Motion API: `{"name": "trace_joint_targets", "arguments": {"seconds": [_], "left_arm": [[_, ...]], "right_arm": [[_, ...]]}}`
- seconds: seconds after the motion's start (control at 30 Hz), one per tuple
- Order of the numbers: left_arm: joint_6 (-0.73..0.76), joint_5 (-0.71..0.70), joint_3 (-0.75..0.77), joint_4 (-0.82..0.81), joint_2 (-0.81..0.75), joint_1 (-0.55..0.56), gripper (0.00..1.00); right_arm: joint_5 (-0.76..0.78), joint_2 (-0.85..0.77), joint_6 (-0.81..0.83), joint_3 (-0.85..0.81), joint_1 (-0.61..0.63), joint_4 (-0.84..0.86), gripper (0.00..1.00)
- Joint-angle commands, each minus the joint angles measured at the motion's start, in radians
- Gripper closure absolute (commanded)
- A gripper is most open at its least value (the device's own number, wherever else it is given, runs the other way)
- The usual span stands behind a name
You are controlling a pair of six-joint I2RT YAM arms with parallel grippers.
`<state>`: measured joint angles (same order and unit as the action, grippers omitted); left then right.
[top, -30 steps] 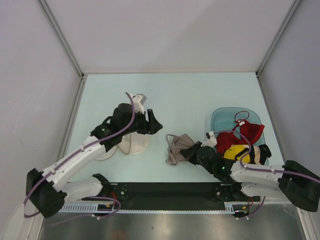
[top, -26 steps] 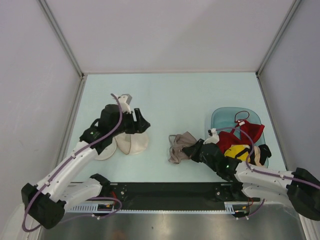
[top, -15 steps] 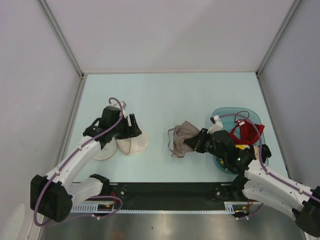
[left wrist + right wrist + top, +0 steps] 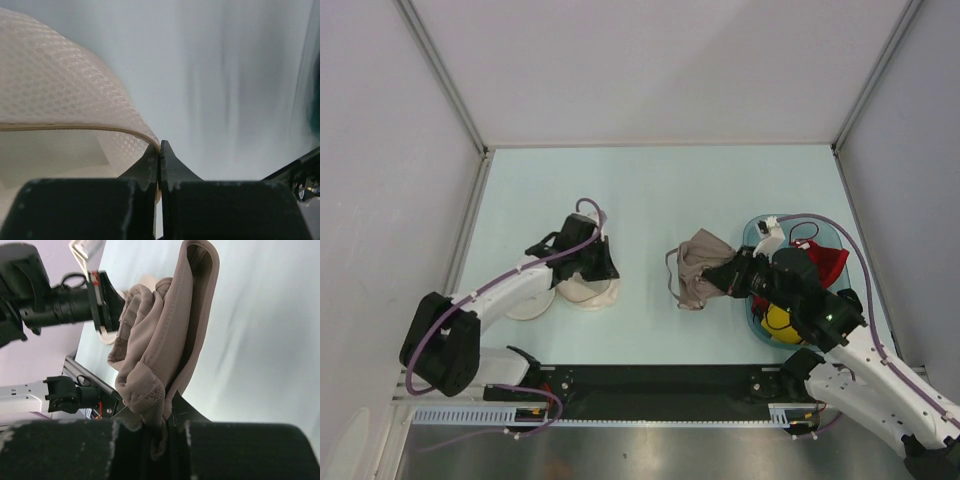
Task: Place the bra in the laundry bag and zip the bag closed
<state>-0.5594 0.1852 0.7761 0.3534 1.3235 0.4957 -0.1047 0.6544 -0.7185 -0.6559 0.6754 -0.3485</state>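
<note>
Nearest, a yellow-and-black garment [image 4: 776, 320] lies in the translucent teal basket [image 4: 757, 230], partly under the right arm. To the left on the pale bench [image 4: 650, 190] sits the round cream-white mesh laundry bag [image 4: 582, 292]. The left end effector [image 4: 160, 148] is pinched tight on its zip rim. The right end effector [image 4: 166, 416] is clamped on the bunched taupe fabric bra [image 4: 698, 268], just beside the basket and well apart from the bag. Farther back in the basket lies a red bra [image 4: 827, 262].
</note>
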Motion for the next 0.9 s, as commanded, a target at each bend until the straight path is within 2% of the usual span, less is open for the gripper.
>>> {"name": "trace_joint_targets", "arguments": {"seconds": [0.0,0.13,0.2,0.27,0.3,0.33,0.37,0.43,0.5,0.57,0.73,0.8,0.87], "left_arm": [[-0.085,0.005,0.077,-0.102,0.061,0.165,1.0],[-0.105,0.008,0.198,-0.128,0.17,0.308,1.0],[-0.097,0.031,0.242,-0.125,0.232,0.34,1.0],[-0.094,0.059,0.282,-0.116,0.249,0.368,0.77],[-0.094,0.057,0.276,-0.123,0.229,0.379,0.52],[-0.094,0.057,0.241,-0.135,0.202,0.382,0.43],[-0.088,0.042,0.224,-0.142,0.127,0.382,0.28],[-0.076,-0.019,0.189,-0.102,0.045,0.379,0.15],[-0.053,-0.073,0.175,-0.029,-0.062,0.363,0.15],[-0.053,-0.07,0.125,0.001,-0.122,0.304,0.19],[-0.083,-0.09,-0.038,0.053,-0.306,0.066,0.41],[-0.1,-0.095,-0.075,0.053,-0.316,-0.017,0.45],[-0.102,-0.096,-0.106,0.047,-0.282,-0.051,0.46]], "right_arm": [[-0.046,-0.018,0.082,-0.091,-0.059,-0.099,1.0],[-0.064,-0.022,0.102,-0.125,-0.103,-0.133,1.0],[-0.067,-0.021,0.111,-0.146,-0.123,-0.162,1.0],[-0.063,-0.022,0.128,-0.171,-0.14,-0.184,1.0],[-0.059,-0.024,0.139,-0.177,-0.145,-0.207,1.0],[-0.053,-0.022,0.145,-0.185,-0.148,-0.217,1.0],[-0.047,-0.024,0.149,-0.189,-0.155,-0.227,1.0],[-0.044,-0.022,0.162,-0.2,-0.16,-0.248,1.0],[-0.047,-0.018,0.169,-0.209,-0.168,-0.26,1.0],[-0.052,-0.009,0.177,-0.212,-0.168,-0.261,1.0],[-0.087,0.013,0.174,-0.22,-0.168,-0.25,1.0],[-0.13,0.017,0.163,-0.215,-0.171,-0.221,1.0],[-0.164,0.03,0.153,-0.214,-0.169,-0.19,1.0]]}}
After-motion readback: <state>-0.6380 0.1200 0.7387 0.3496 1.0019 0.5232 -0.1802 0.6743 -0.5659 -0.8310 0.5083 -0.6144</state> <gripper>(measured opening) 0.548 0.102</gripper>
